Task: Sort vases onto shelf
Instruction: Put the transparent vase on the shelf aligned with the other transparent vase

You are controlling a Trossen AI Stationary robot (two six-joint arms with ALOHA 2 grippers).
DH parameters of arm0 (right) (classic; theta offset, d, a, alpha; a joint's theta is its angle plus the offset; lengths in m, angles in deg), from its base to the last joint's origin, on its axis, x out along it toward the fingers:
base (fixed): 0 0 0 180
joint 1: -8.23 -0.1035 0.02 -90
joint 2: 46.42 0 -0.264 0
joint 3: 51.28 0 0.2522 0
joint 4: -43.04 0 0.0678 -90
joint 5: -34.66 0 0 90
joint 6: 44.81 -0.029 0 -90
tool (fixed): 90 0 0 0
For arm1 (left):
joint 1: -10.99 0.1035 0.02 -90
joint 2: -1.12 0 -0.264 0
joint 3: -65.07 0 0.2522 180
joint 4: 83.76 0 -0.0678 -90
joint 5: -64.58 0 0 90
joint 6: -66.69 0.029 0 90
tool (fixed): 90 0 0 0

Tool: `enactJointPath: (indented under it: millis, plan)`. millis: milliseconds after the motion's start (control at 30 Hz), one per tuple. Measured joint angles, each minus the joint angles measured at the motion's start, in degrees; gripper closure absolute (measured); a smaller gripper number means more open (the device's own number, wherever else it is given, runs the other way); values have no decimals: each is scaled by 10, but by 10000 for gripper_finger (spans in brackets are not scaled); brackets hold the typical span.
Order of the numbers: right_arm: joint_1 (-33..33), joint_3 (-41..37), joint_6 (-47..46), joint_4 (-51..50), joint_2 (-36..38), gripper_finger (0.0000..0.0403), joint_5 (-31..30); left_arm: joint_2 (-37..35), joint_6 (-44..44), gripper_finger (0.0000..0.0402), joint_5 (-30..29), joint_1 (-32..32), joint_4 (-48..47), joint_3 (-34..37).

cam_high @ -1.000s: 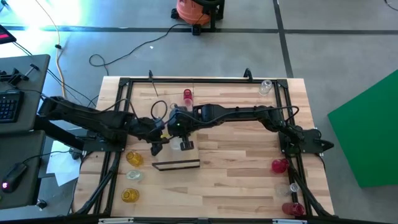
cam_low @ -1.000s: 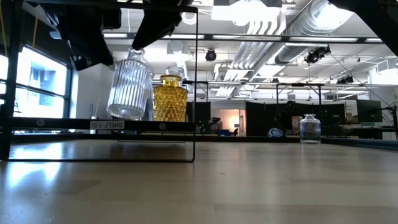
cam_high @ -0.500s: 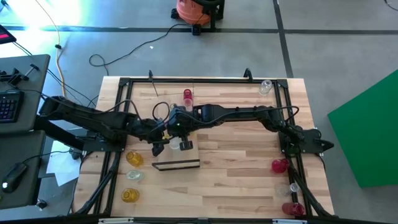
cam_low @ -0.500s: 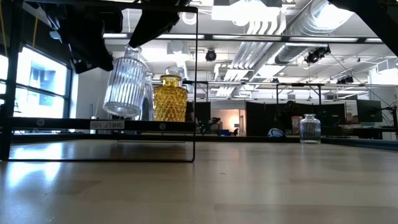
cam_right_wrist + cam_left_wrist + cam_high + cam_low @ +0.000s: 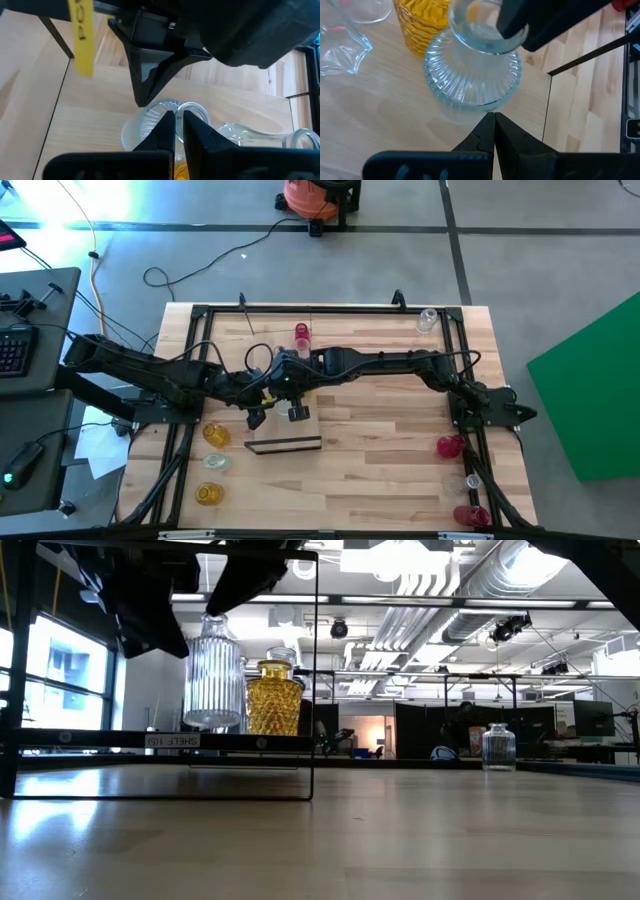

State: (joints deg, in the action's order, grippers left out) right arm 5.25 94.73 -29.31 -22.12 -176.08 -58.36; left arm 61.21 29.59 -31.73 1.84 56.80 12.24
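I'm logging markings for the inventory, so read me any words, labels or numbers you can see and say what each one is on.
White label on the shelf's front rail: too small to read surely; perhaps "SHELF 101".
Yellow tag on the dark arm, right wrist view: cut-off black letters, unreadable.
Nothing readable on the vases.

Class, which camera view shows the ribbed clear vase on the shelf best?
The low view: the ribbed clear vase shows side-on, whole, upright beside the yellow vase. The left wrist view shows only its top from above; the right wrist view shows only part of it; in the high view the arms hide it.
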Motion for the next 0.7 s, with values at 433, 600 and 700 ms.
enactJointPath:
  millis: [433, 600, 700]
  plan:
    - [1, 0, -52, -6, 0, 311, 20, 0, -8, 401, 4, 0, -2, 0]
    - [-4, 0, -55, -6, 0, 305, 18, 0, -13, 401, 20, -3, -3, 0]
    - [-16, 0, -60, -7, 0, 305, 18, -4, -14, 401, 28, -20, -14, 0]
